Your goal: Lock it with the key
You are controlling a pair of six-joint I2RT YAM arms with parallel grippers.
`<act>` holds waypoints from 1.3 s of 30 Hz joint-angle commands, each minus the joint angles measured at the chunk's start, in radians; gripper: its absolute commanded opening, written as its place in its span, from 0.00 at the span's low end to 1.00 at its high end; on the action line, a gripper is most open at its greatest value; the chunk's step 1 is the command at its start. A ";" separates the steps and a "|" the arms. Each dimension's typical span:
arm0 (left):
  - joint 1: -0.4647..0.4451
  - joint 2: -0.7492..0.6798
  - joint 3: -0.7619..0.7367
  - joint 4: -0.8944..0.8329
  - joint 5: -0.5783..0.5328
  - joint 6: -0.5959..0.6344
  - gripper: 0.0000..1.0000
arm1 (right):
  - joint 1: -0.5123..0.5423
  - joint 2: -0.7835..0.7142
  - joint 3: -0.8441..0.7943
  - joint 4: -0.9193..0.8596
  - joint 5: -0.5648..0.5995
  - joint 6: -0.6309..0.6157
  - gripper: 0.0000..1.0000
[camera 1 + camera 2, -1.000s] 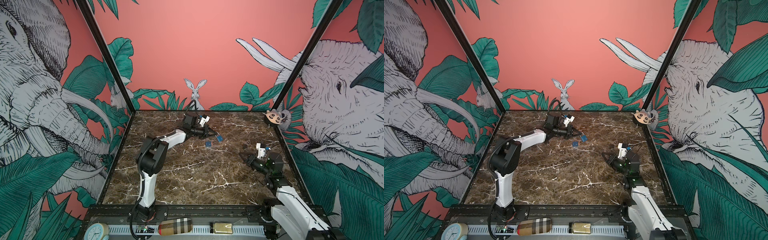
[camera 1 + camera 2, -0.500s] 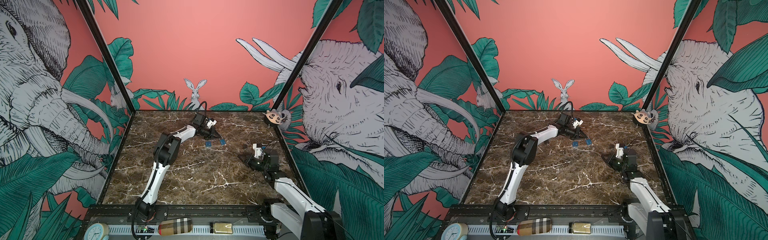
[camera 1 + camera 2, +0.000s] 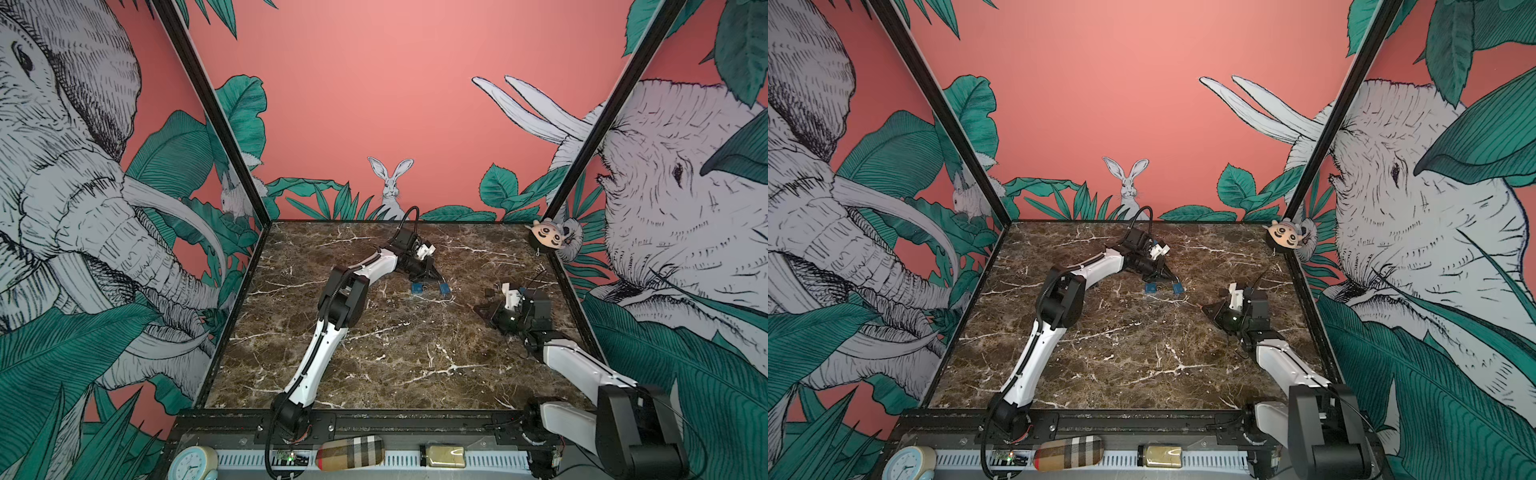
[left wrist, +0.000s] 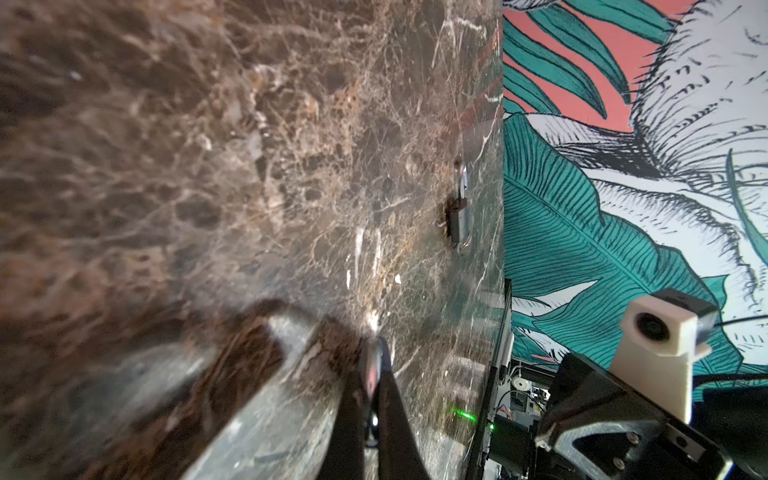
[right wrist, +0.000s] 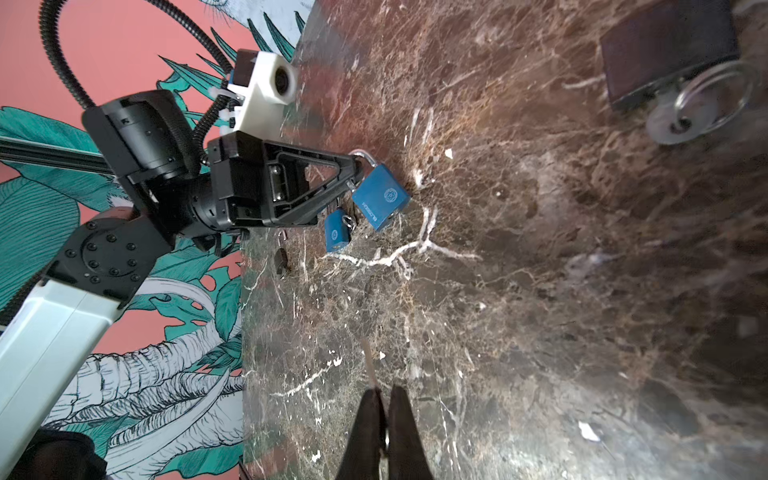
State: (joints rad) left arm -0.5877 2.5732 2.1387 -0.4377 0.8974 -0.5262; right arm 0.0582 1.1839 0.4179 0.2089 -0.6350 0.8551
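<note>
Upper centre, left hand [image 3: 437,277] clamps a square blue padlock [image 5: 380,195] by its steel shackle; right hand [image 5: 384,401] pinched together over veined marble surface [image 3: 395,353].

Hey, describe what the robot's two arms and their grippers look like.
The left arm and right arm have white link shells and black rounded joints. The left gripper and right gripper are black and taper to narrow tips; the left's side shows a triangular open frame. A white camera mount sits on the left wrist, with a black ribbed cable looping behind it.
</note>
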 commanded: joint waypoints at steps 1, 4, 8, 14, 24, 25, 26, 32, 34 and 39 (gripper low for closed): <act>-0.009 -0.005 0.046 -0.059 0.004 0.043 0.00 | -0.001 0.059 0.039 0.057 0.018 -0.025 0.00; -0.009 -0.003 0.056 -0.085 -0.005 0.061 0.00 | -0.001 0.104 0.062 0.054 0.038 -0.037 0.00; -0.009 0.005 0.064 -0.101 -0.016 0.067 0.00 | -0.001 0.161 0.089 0.084 0.043 -0.039 0.00; -0.014 0.038 0.113 -0.142 -0.030 0.074 0.00 | 0.000 0.246 0.129 0.141 0.041 -0.016 0.00; -0.017 0.094 0.183 -0.159 -0.044 0.065 0.07 | 0.033 0.279 0.170 0.132 0.072 -0.020 0.00; -0.018 0.096 0.186 -0.159 -0.041 0.066 0.08 | 0.035 0.281 0.174 0.131 0.075 -0.021 0.00; -0.017 0.100 0.192 -0.163 -0.046 0.064 0.10 | 0.038 0.285 0.177 0.132 0.080 -0.019 0.00; -0.018 0.131 0.254 -0.220 -0.065 0.092 0.17 | 0.053 0.300 0.196 0.121 0.114 -0.017 0.00; -0.017 0.136 0.264 -0.218 -0.070 0.089 0.19 | 0.059 0.305 0.203 0.115 0.127 -0.019 0.00; -0.017 0.138 0.292 -0.224 -0.094 0.084 0.24 | 0.076 0.333 0.236 0.079 0.168 -0.037 0.00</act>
State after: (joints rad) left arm -0.5995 2.7075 2.3909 -0.6300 0.8249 -0.4587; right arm 0.1211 1.4960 0.6228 0.3000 -0.5079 0.8406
